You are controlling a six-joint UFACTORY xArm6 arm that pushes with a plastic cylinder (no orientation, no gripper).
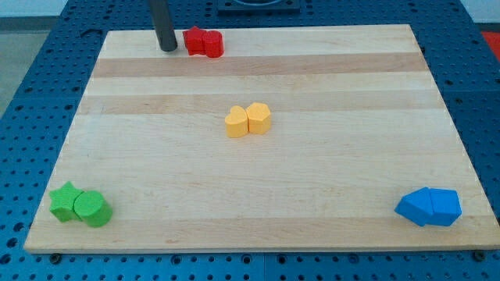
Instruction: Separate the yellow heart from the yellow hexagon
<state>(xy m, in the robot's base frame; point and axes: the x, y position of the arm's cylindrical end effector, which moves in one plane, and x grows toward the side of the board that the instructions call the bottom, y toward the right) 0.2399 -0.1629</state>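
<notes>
Task not started: yellow heart (237, 122) & yellow hexagon (258, 118) sit touching mid-board, heart at hexagon's 9 o'clock. My tip (168, 48) is well apart at their 11 o'clock, just beside red blocks (204, 42). No pincer on rod, holds nothing. All separating remains.

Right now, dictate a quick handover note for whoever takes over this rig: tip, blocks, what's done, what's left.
Tip: my tip rests at the board's top edge, just left of the red blocks, far from the yellow pair.
Job blocks: the yellow heart and the yellow hexagon sit mid-board, touching, heart on the view's left.
Done: nothing yet; the pair is unseparated.
Left: bring my tip down to the pair and push one block away.
Elsewhere: green blocks bottom left, blue blocks bottom right.
</notes>
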